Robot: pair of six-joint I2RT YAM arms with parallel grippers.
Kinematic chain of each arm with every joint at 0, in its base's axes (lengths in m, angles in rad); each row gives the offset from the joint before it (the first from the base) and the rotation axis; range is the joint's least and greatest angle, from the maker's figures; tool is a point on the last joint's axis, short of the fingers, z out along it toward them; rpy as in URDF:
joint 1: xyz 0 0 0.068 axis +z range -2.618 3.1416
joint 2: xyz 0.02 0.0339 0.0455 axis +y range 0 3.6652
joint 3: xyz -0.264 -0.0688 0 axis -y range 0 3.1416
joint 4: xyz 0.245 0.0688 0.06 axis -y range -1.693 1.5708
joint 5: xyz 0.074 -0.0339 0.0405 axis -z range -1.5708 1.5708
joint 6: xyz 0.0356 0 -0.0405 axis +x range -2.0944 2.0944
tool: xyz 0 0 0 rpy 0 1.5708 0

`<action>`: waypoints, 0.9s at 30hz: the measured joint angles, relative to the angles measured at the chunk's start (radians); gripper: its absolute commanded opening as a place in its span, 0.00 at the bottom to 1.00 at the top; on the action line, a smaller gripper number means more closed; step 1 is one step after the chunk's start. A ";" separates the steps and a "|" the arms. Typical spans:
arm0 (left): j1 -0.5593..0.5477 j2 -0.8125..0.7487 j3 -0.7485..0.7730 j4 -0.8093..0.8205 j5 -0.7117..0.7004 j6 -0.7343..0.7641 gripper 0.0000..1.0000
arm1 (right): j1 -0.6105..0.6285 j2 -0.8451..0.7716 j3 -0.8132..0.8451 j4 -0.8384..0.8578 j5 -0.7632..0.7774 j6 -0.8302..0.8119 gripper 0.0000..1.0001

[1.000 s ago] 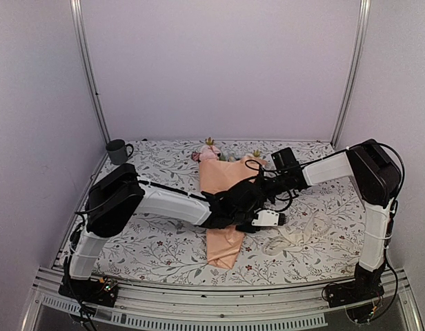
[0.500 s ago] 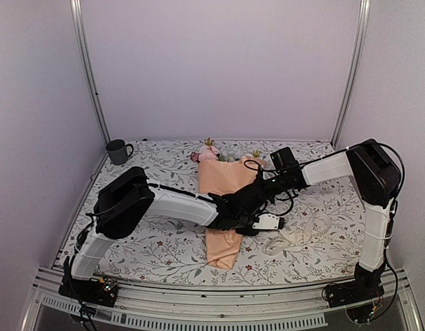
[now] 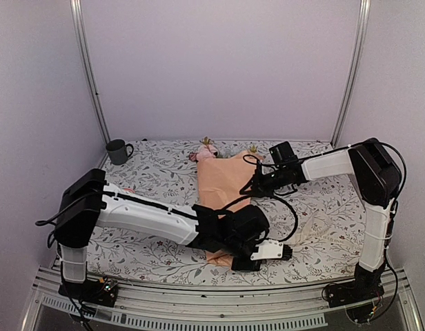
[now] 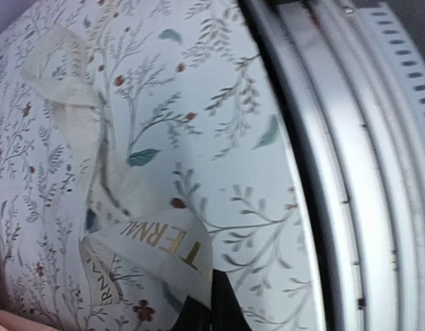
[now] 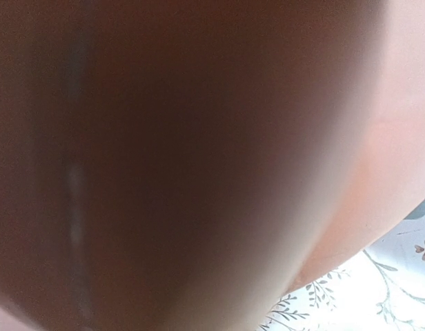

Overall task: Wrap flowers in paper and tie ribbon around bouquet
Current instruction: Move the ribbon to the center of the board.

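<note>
The bouquet lies along the middle of the desk, with its flowers at the far end by the back wall and its paper tapering toward the near edge. A mug stands well apart in the far left corner. The right claw sits against the paper's right edge, the left claw is just right of the paper's near tip, and the ribbon lies on the desk right of the bouquet, running up into the left claw's tips, close to the rail along the near edge.
</note>
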 measured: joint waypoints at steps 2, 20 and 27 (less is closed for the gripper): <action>-0.031 -0.061 -0.060 -0.015 0.053 -0.058 0.00 | 0.000 0.000 0.001 -0.003 -0.001 0.000 0.00; 0.326 -0.752 -0.863 0.010 0.284 -0.773 0.00 | -0.017 -0.097 0.012 -0.098 -0.001 -0.005 0.00; 0.314 -0.796 -0.937 0.099 0.451 -0.896 0.00 | -0.032 -0.095 0.038 -0.119 -0.004 0.000 0.00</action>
